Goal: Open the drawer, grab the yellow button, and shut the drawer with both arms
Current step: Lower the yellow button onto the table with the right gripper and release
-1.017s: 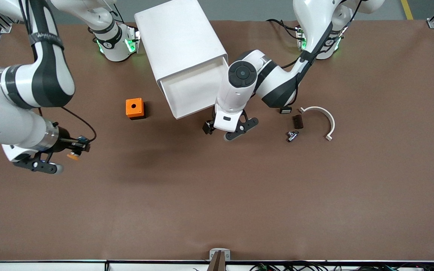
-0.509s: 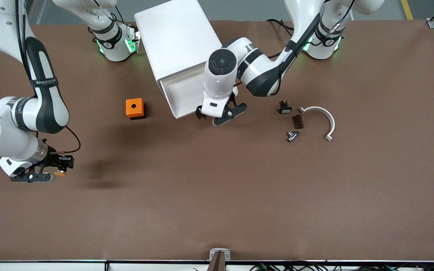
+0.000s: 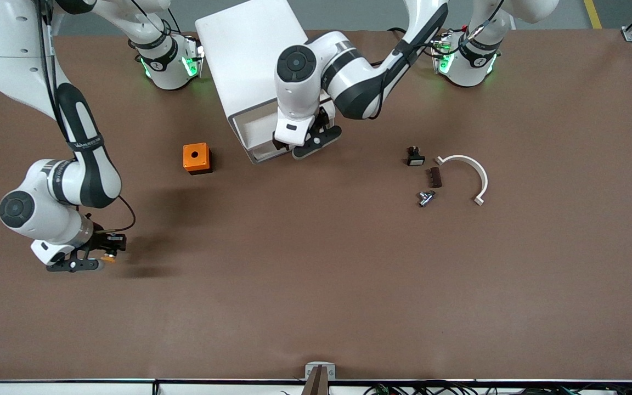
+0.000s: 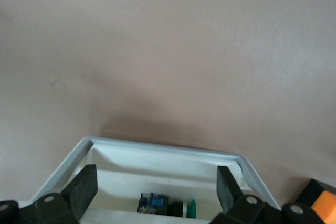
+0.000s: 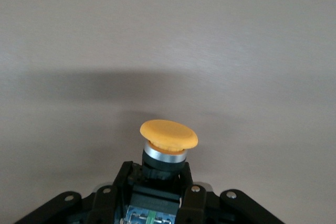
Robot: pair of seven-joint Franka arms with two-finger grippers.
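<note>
The white cabinet (image 3: pixel 255 60) lies near the arms' bases with its uppermost drawer (image 3: pixel 251 136) a little way out. My left gripper (image 3: pixel 299 146) is open at the drawer's front; in the left wrist view its fingers (image 4: pixel 84 192) stand wide apart on either side of the drawer's front rim (image 4: pixel 157 148). A green-capped part with a blue body (image 4: pixel 165 205) lies inside the drawer. My right gripper (image 3: pixel 102 251) is shut on the orange-capped button (image 3: pixel 109 257), low over bare table at the right arm's end. The right wrist view shows the button (image 5: pixel 168 136) sticking out of the right gripper (image 5: pixel 160 182).
An orange cube with a round hole (image 3: pixel 196 158) stands beside the cabinet, toward the right arm's end. Toward the left arm's end lie a small black part with a white face (image 3: pixel 415 158), a brown piece (image 3: pixel 434 176), a metal part (image 3: pixel 425 197) and a white curved strip (image 3: pixel 472 171).
My left gripper has moved toward the cabinet and the drawer has slid most of the way in. My right gripper has carried the button lower, toward the table.
</note>
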